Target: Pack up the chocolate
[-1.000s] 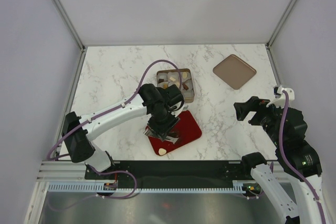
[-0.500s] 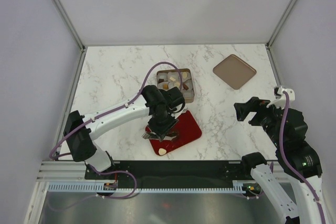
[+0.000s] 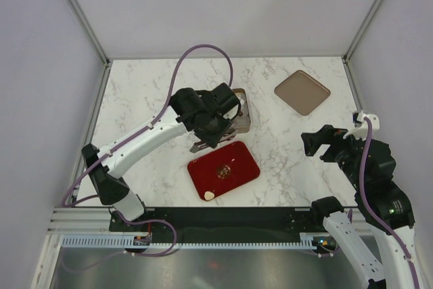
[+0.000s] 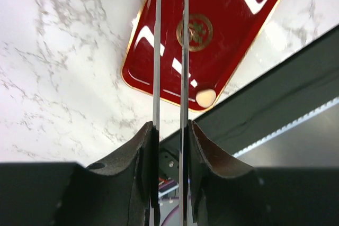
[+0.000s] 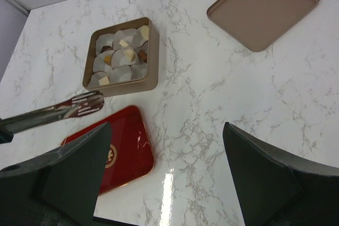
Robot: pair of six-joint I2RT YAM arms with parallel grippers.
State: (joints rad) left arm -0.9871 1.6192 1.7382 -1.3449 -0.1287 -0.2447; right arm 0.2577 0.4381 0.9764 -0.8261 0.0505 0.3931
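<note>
The red tray (image 3: pixel 223 169) is glossy and lacquer-smooth with a gilt rim. The cream chocolate (image 4: pixel 205 98) on it looks smooth and matt. The marble-look surface (image 5: pixel 212 93) beneath is polished. Beyond the tray, a golden box (image 5: pixel 153 51) of matt metal holds crinkled paper cups (image 5: pixel 122 75). Over the tray, the tongs (image 4: pixel 184 51) are bright polished metal.

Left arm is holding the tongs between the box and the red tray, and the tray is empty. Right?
Not quite: the red tray is not empty. One cream-white chocolate lies near its corner closest to the arm bases, clearest in the left wrist view. The left gripper does hold the tongs between the box and tray.
</note>
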